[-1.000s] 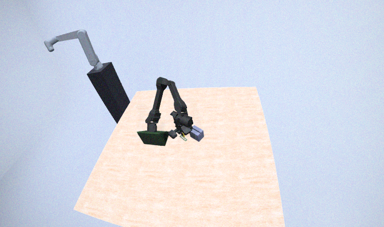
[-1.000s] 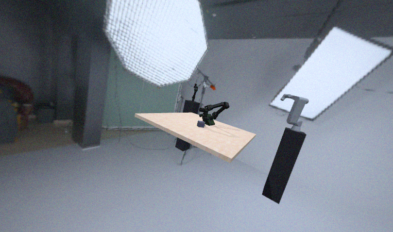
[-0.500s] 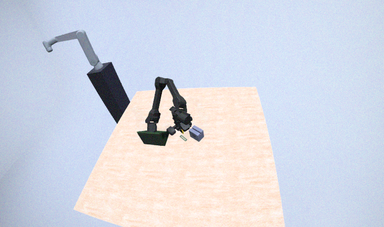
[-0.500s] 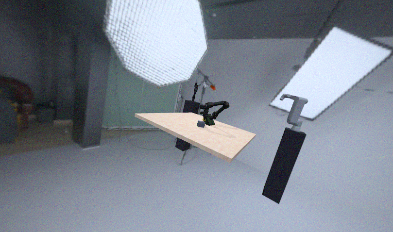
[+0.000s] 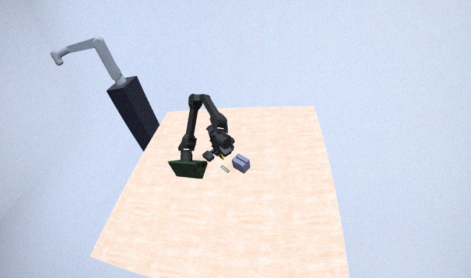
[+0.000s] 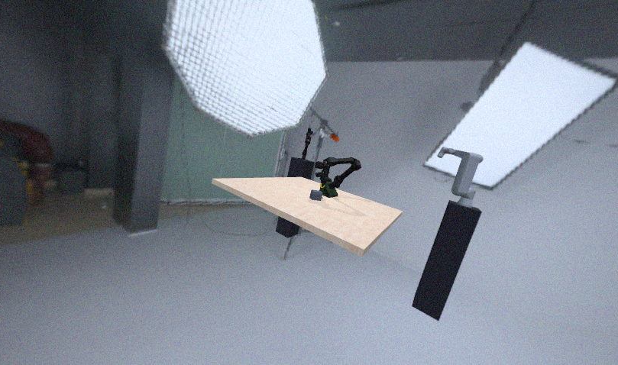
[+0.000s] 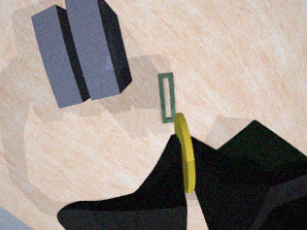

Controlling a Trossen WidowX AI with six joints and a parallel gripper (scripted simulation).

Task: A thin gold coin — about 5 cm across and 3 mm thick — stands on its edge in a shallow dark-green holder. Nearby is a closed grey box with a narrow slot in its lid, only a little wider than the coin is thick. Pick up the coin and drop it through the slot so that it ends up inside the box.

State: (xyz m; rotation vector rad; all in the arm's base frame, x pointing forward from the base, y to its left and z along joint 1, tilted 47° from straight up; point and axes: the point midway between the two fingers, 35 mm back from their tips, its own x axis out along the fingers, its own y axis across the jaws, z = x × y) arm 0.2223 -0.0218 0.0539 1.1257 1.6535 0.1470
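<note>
Here, my gripper (image 7: 178,139) is clamped almost fully closed on the gold coin (image 7: 186,152), held edge-on at lower centre short of its vacated green holder (image 7: 166,95), so its rim can meet the slot (image 7: 71,55) in the grey box (image 7: 80,48) at upper left.

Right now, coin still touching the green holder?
Apart. In the wrist view the coin is pinched edge-on in the gripper, lifted above the table; the holder lies vacant on the wood beyond it, its slot showing bare table.
</note>
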